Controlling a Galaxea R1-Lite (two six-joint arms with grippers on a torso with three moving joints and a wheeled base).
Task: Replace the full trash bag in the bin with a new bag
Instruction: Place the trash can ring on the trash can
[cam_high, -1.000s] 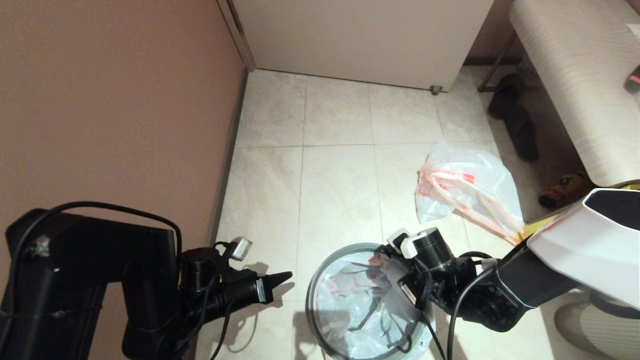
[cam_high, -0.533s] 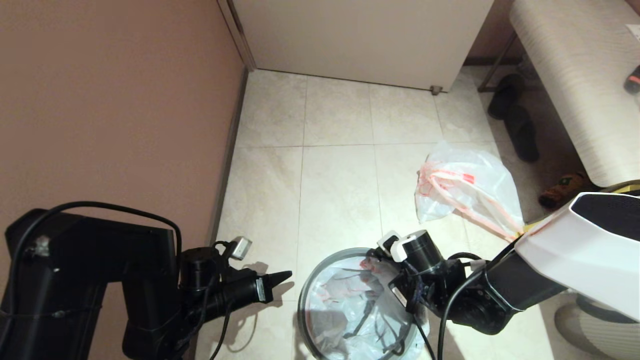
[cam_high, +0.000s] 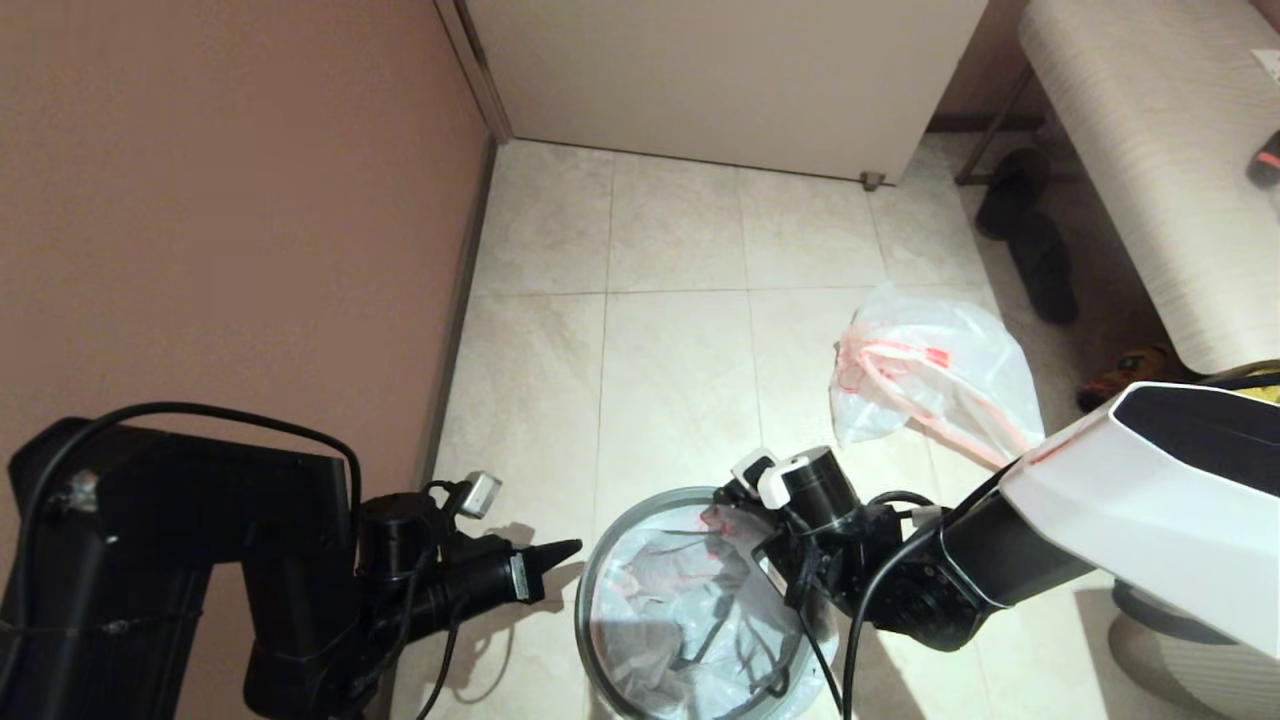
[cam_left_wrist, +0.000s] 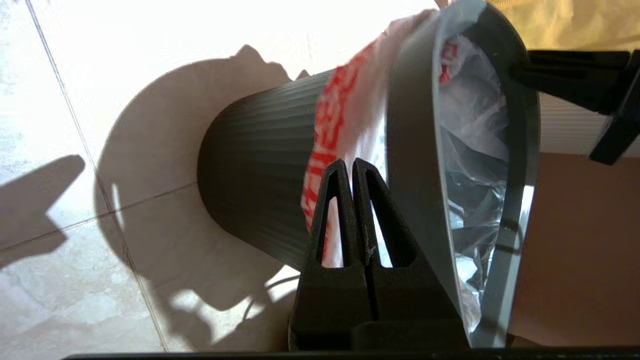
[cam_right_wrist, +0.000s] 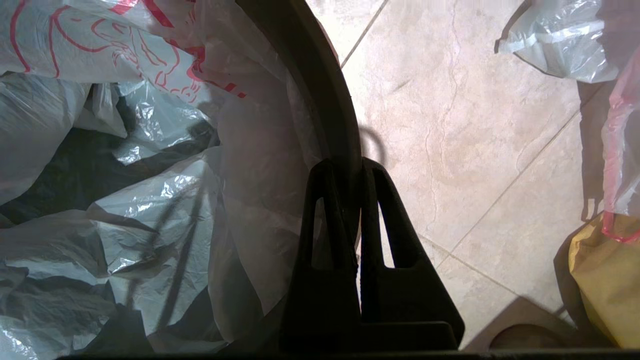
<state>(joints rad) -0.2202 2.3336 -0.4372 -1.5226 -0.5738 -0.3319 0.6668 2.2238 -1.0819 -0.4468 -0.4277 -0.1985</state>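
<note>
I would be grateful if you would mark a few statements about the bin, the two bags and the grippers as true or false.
1. The right gripper is pinching the rim of the bin. True.
2. The left gripper holds the new bag. False: it is shut on nothing, beside the bin.
3. The full bag lies on the floor, outside the bin. True.
4. The bin is bare inside. False: the new bag lies in it, with its printed hem hanging over the rim.
</note>
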